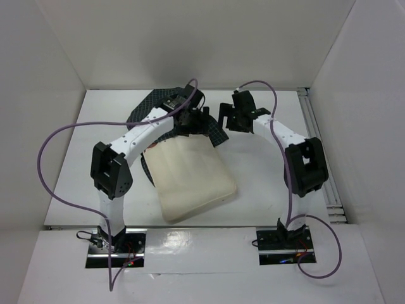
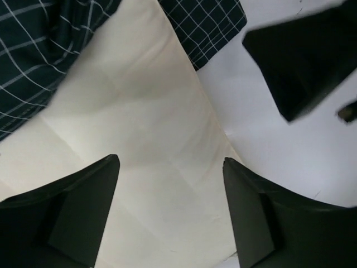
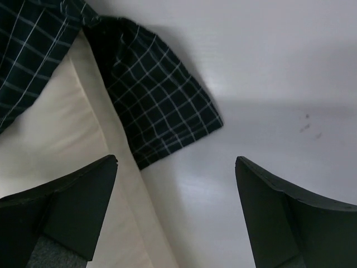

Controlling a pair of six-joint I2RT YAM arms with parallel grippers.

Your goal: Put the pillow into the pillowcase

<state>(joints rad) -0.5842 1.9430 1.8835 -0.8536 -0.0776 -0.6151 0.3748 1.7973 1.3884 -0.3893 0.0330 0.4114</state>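
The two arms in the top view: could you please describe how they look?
The left arm and right arm have white links with bulky black joints, and a purple cable loops along each. The left gripper and right gripper have black wedge-shaped fingers.

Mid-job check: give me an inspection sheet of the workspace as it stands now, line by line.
Surface: white table, no spills seen.
Job's things: cream pillow mostly uncovered; checked pillowcase bunched at its far end.
Clutter: nothing seen.
End effectors: left end effector open above the pillow; right end effector open above the table, beside a pillowcase corner.
Cables: purple cables loop along both arms.
Surroundings: white walls; metal rail along the right edge.
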